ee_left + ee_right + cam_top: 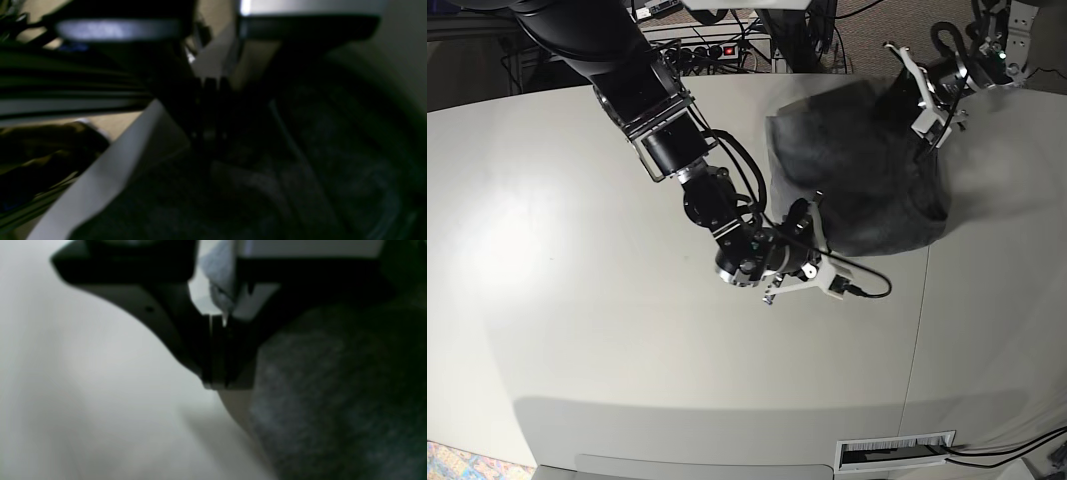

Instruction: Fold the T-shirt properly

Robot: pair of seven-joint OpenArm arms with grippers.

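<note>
1. Your T-shirt (857,170) sits on the far right part of the white table (577,300), bunched into a dark grey mound rather than spread flat.
2. Your right gripper (815,205) is at the shirt's near-left edge, arm reaching in from the top left of the base view. In the right wrist view the jaws are pressed together with the grey knit (333,390) right beside them. I cannot tell whether a fold is pinched between them.
3. Your left gripper (924,118) is at the shirt's far right edge, near the table's back rim. The left wrist view is dark and blurred; the jaws look closed, with fabric (300,166) lying below them. A grip on it I cannot tell.
4. A cable (867,290) loops off the right wrist through the air and back to the gripper.
</note>
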